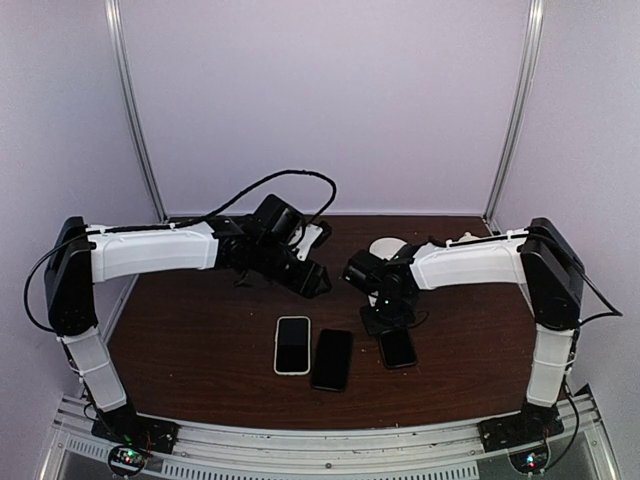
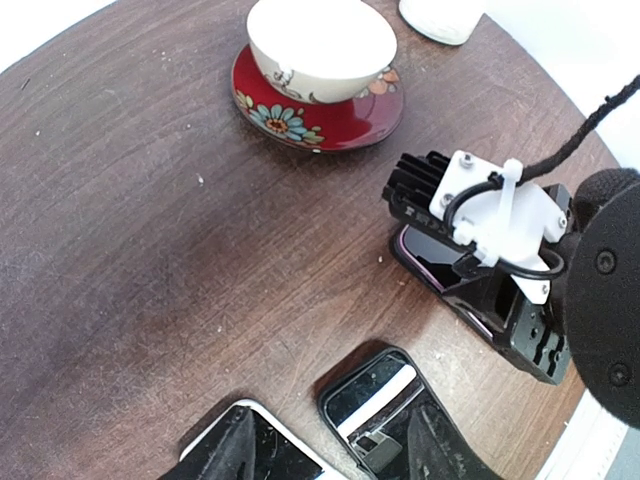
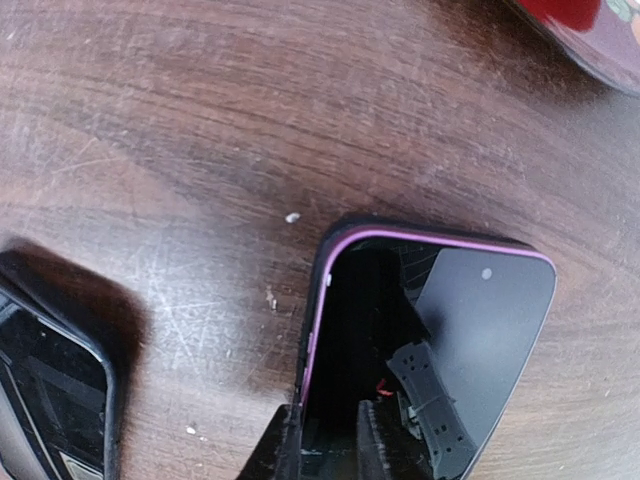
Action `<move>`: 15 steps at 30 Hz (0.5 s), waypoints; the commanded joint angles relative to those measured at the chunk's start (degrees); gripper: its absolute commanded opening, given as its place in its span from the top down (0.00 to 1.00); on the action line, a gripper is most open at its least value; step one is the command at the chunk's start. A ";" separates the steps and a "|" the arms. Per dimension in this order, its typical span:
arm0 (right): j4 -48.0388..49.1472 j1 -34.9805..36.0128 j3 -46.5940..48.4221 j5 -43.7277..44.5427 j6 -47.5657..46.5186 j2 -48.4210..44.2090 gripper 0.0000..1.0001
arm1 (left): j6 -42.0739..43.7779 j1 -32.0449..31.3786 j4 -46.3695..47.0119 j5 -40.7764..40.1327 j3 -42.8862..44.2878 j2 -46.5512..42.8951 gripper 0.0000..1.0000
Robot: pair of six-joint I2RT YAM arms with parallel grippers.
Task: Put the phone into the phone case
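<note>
Phone (image 3: 480, 320) lies flat — right jaws straddle its purple edge

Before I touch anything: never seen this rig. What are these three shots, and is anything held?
A left arm and a right arm are bolted at the near edge of a brown table. The wide shot comes from a fixed camera above and behind them; the other two come from a camera on each wrist. On the table lie a white-rimmed phone, a black phone-shaped item beside it (phone or case, unclear), a purple-rimmed phone, and a cup on a red saucer. The left end effector hovers open, holding nothing. The right end effector straddles the purple rim; whether it is clamped I cannot tell.
</note>
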 commanded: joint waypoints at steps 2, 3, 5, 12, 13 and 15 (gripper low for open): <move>4.43 0.49 -5.48 -6.22 3.68 2.54 0.82 | 1.37 -0.05 0.94 -1.60 -0.32 -1.42 0.43; 6.77 0.50 -7.88 -7.91 4.91 2.50 0.82 | 1.50 -0.05 0.96 -1.92 -0.41 -1.55 0.43; 9.18 0.46 -10.76 -9.87 6.97 3.44 0.81 | 1.70 0.02 1.04 -2.27 -0.36 -1.52 0.43; 4.57 0.63 -8.41 -9.93 7.77 11.78 0.75 | 2.01 0.27 1.00 -2.42 -0.22 -0.90 0.43; 3.63 0.55 -7.95 -9.56 7.41 12.53 0.75 | 2.06 0.41 0.90 -2.60 -0.29 -0.83 0.43; 2.66 0.46 -7.97 -8.95 7.00 12.60 0.75 | 2.14 0.66 0.77 -2.81 -0.32 -0.70 0.43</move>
